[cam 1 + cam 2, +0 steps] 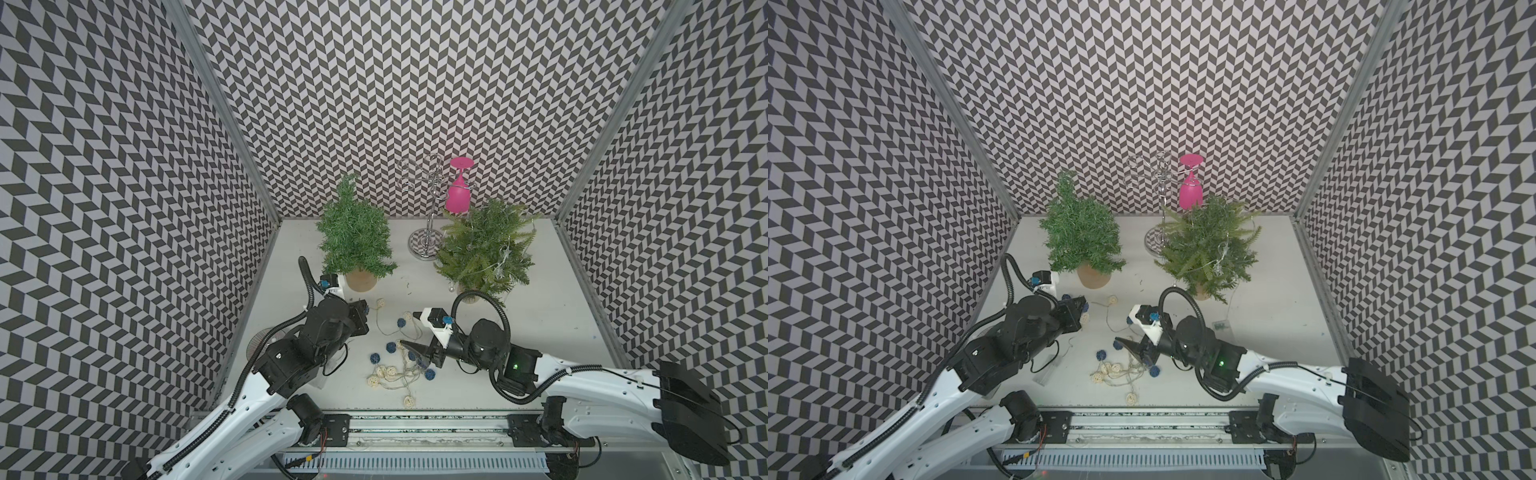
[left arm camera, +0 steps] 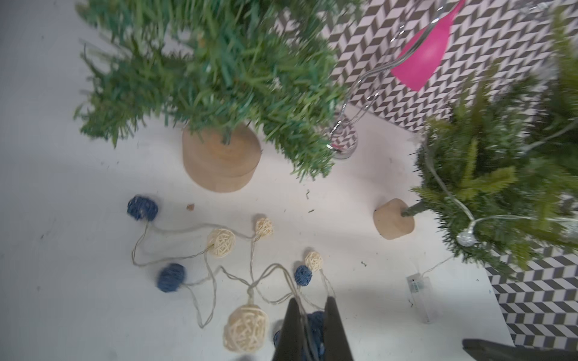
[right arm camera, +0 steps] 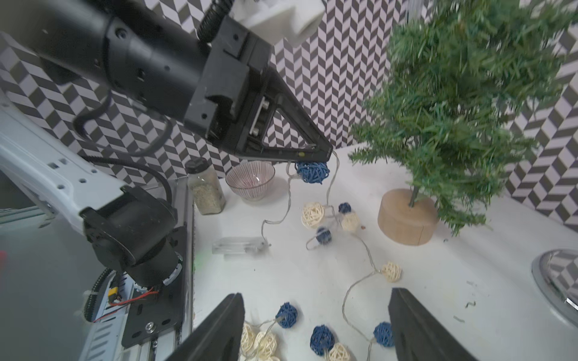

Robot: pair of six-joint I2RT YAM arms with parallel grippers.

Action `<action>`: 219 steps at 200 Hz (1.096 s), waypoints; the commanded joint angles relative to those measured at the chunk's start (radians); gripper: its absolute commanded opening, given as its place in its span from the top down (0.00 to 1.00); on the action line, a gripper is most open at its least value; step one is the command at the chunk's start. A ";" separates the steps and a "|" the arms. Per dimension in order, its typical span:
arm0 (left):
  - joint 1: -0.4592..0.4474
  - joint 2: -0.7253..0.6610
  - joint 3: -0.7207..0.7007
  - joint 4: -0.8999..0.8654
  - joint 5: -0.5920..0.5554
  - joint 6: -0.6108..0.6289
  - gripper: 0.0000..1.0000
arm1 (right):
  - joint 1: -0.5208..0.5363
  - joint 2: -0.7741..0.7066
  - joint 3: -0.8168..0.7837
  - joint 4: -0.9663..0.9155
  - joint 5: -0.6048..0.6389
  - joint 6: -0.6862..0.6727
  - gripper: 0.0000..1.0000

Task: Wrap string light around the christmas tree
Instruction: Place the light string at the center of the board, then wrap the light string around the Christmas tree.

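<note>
Closest to the lens in a top view, my right arm crosses the lower right. The string light sprawls on the surface at centre, with the bare christmas tree above it, left of centre. Left wrist view: my left end effector is clenched on the string light, bottom centre. Right wrist view: my right end effector stands released over loose wicker balls, bottom centre. Light, limp and tangle-prone, I judge; better to pinch between balls than crush one.
</note>
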 commanded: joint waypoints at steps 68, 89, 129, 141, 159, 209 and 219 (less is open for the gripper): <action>0.005 -0.032 0.043 0.200 0.199 0.311 1.00 | -0.094 0.205 0.094 0.157 0.009 -0.133 0.29; 0.004 -0.046 0.023 0.224 0.254 0.317 1.00 | -0.098 0.259 0.125 0.139 0.029 -0.138 0.29; 0.005 -0.103 0.008 0.238 0.359 0.328 1.00 | -0.100 0.320 0.115 0.273 0.014 -0.118 0.30; 0.003 -0.126 -0.006 0.245 0.384 0.315 1.00 | -0.102 0.348 0.131 0.290 0.012 -0.118 0.31; 0.004 -0.160 -0.021 0.251 0.392 0.305 1.00 | -0.102 0.392 0.173 0.277 -0.077 -0.114 0.34; 0.004 -0.173 -0.017 0.236 0.380 0.303 1.00 | -0.076 0.446 0.165 0.416 -0.180 -0.070 0.35; 0.003 -0.173 -0.018 0.236 0.379 0.302 1.00 | -0.068 0.471 0.200 0.389 -0.125 -0.081 0.37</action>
